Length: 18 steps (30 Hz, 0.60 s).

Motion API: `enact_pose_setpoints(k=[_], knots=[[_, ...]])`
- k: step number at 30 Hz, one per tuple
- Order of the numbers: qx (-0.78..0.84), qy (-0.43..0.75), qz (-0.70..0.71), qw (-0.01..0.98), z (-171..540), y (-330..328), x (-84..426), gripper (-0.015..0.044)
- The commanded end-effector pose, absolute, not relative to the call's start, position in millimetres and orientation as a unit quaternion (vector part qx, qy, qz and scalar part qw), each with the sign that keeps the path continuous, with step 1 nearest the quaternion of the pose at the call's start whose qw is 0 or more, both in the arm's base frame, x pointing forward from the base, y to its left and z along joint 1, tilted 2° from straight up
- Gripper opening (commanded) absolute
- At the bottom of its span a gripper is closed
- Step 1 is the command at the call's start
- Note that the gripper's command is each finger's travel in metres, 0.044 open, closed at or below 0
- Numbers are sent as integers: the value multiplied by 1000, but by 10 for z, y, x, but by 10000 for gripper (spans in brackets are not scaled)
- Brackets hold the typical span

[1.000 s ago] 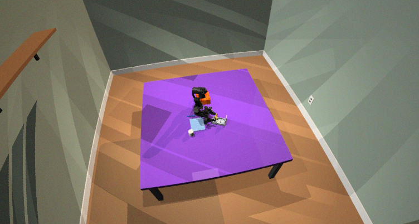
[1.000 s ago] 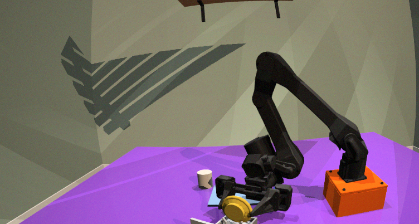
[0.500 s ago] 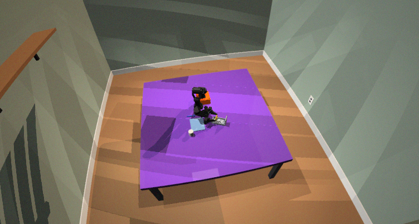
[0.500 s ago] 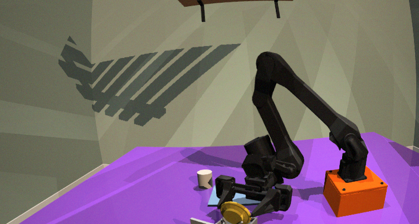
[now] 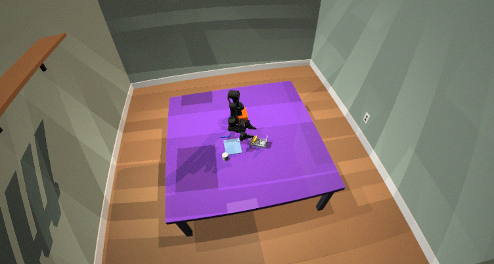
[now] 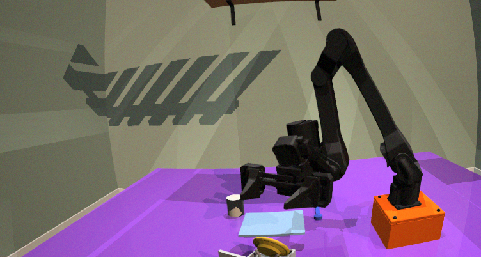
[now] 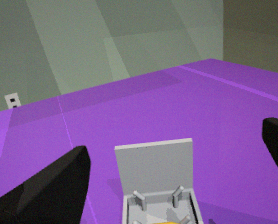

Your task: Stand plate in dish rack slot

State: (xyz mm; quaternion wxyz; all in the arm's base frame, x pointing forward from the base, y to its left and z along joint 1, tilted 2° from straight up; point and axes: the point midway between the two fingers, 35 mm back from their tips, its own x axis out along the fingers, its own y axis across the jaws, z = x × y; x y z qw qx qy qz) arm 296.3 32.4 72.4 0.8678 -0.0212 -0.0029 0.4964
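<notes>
The yellow plate (image 5: 254, 138) (image 6: 270, 245) sits at the near end of the grey-white dish rack (image 5: 263, 142) (image 6: 226, 254). It leans at a clear tilt in the top and exterior views; only a sliver of its rim (image 7: 165, 223) shows at the bottom edge of the wrist view. Which slot holds its lower edge is hidden. The rack's flat end panel (image 7: 155, 167) and several short rails show in the wrist view. My gripper (image 5: 254, 132) (image 6: 264, 202) (image 7: 174, 141) is open and empty, its fingers wide apart, above and back from the plate on the arm's side, not touching it.
A light blue square mat (image 5: 232, 146) (image 6: 269, 224) lies beside the rack. A whitish cup (image 5: 224, 155) (image 6: 235, 206) stands past the mat. A small blue object (image 5: 224, 136) (image 6: 318, 217) lies near the mat. The orange arm base (image 5: 244, 113) (image 6: 414, 233) stands behind.
</notes>
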Motion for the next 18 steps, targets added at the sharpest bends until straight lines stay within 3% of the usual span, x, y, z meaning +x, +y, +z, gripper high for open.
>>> enact_pose_setpoints(k=[1,6,18], knots=[[-11,-6,497,868,1025,315,2961,400],[-6,-2,491,871,1042,294,3006,400],[80,99,374,919,1027,-43,3650,400]])
